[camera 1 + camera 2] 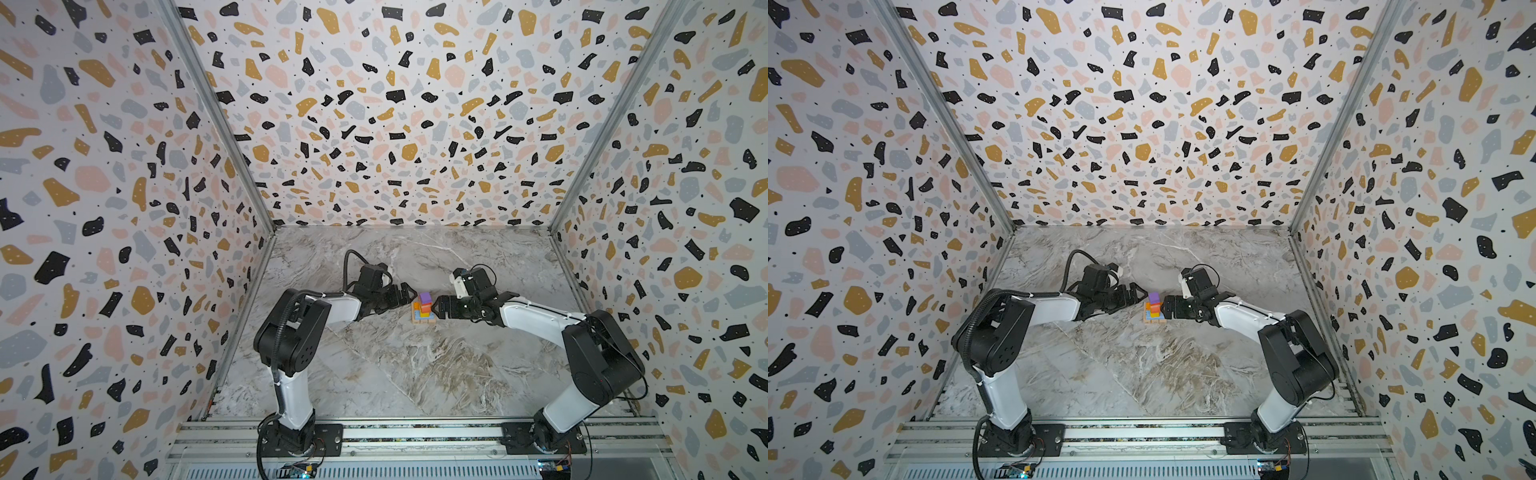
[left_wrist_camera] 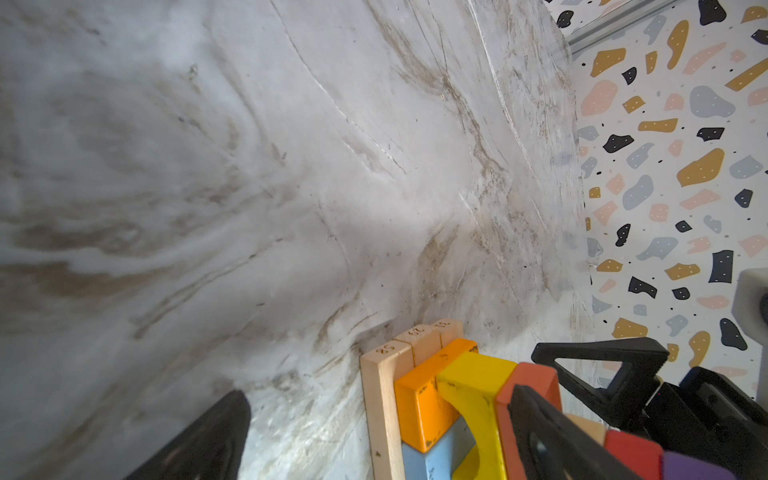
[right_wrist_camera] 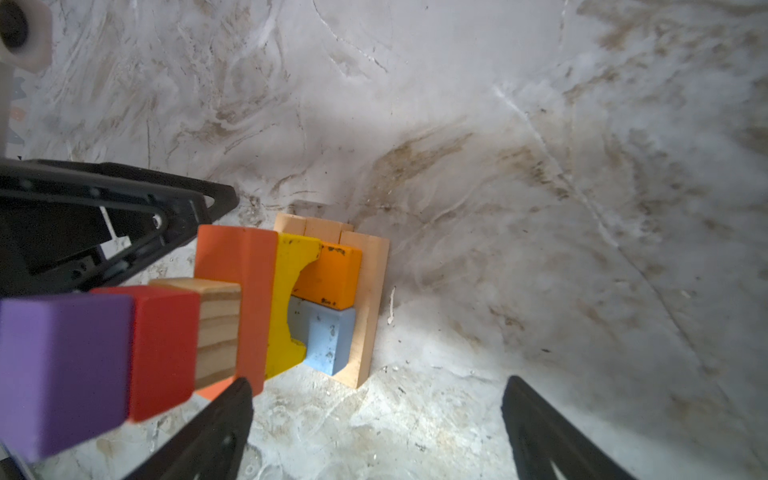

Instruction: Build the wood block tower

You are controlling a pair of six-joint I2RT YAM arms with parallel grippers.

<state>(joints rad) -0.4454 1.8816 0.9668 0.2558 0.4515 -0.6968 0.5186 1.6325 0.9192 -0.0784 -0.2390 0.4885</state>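
- The tower [image 1: 424, 309] is wood throughout; its base planks [image 2: 384, 399] and tan cube [image 3: 218, 324] are bare, with the grain showing.
- The orange block [image 3: 328, 274], blue block [image 3: 328, 336] and yellow block [image 3: 282, 291] wear matt paint, scuffed and chipped at the edges; the purple cube [image 3: 62, 370] looks smooth.
- The table [image 1: 395, 365] has a smooth, marble-look top with a faint sheen.
- The left gripper [image 1: 409, 294] and right gripper [image 1: 436, 308] are matt black plastic; the arm shells [image 1: 293, 399] are glossy white.
- The front rails [image 1: 415, 434] are bare grey metal.
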